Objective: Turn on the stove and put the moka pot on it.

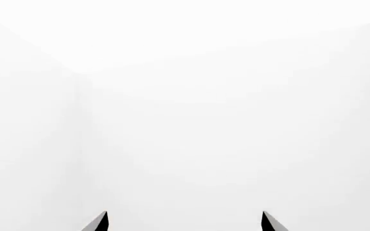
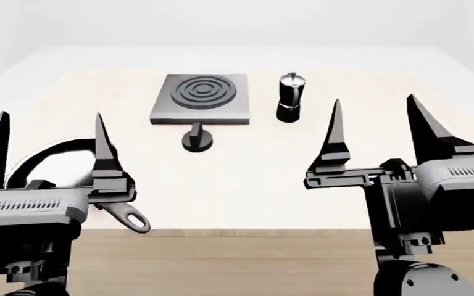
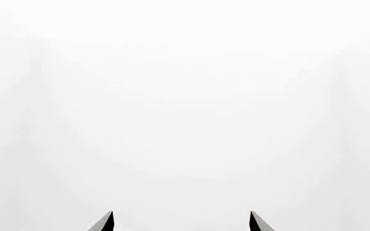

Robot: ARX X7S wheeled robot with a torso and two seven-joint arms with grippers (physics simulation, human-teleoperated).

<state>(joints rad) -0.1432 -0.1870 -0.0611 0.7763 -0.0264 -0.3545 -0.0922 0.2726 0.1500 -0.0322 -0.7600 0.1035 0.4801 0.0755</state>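
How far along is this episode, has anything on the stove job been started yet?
Nothing looks done. The moka pot stands on the table to the right of the stove, off the burner. The knob sits untouched in front of the stove; whether it is on cannot be told. Nothing is in hand: the left gripper and right gripper are both open, empty and raised near the robot. Left: turn the knob, move the pot onto the burner.

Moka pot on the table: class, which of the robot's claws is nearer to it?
Right. The right claw sits just right of the moka pot and nearer the robot; the left claw is far across, beyond the stove.
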